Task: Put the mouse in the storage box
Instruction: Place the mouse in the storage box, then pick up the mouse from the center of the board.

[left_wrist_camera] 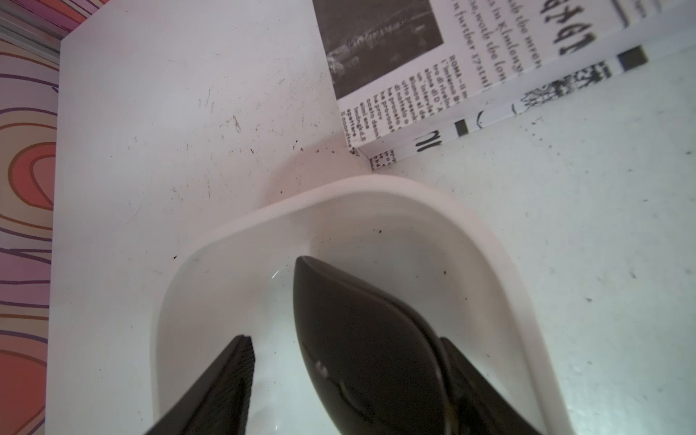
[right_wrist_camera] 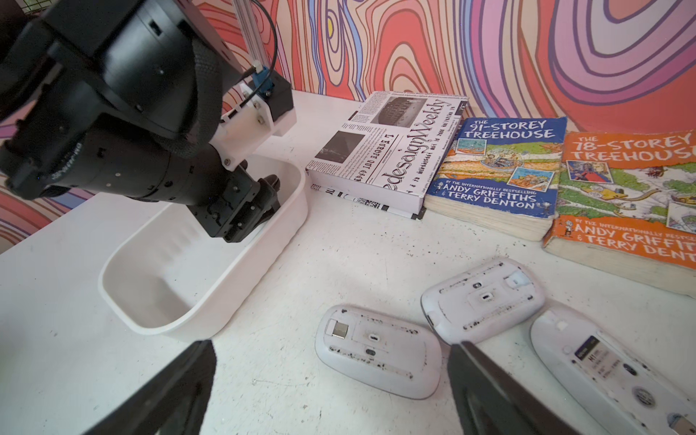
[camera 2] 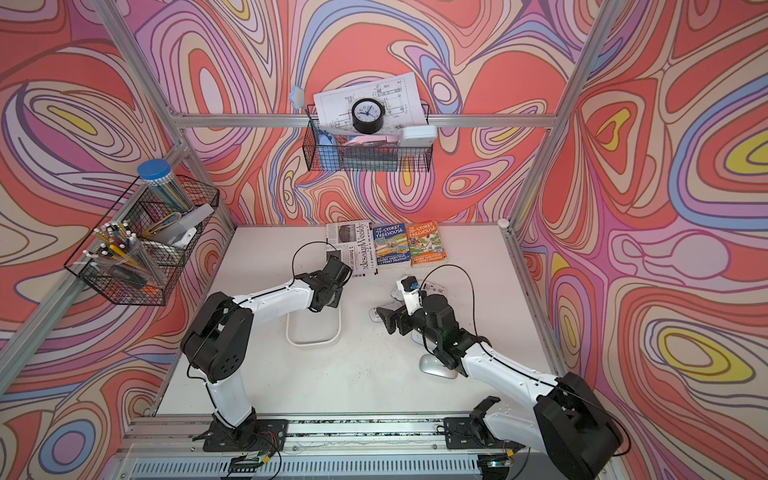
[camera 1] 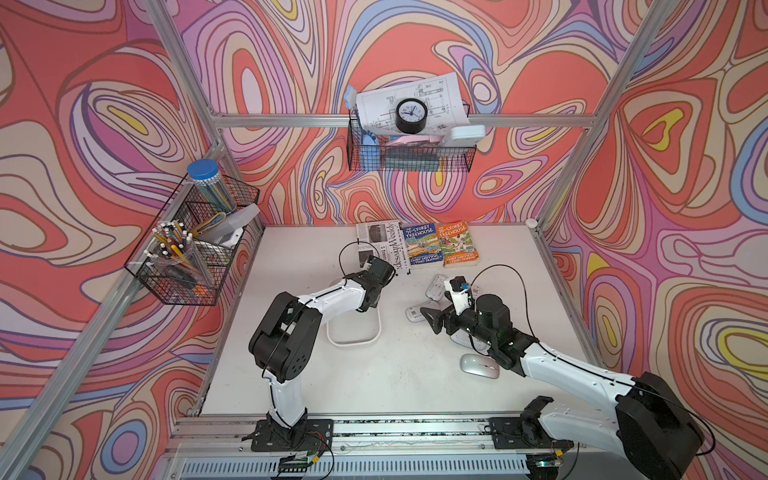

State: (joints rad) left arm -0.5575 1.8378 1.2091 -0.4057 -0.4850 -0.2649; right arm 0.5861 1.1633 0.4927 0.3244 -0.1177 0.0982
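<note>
Inside the storage box (left_wrist_camera: 376, 186), between the parted fingers of my left claw (left_wrist_camera: 346, 341) — one black mouse (left_wrist_camera: 376, 361), judged light, rigid, slick-shelled, best pinched across its narrow flanks, not the domed back — right claw (right_wrist_camera: 333, 346) likewise spread, holding nothing.

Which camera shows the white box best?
The right wrist view: the storage box shows almost whole, with rim, side wall and inside. The left wrist view shows only one rounded end. In both top views the left arm covers its back part, leaving the front half.
</note>
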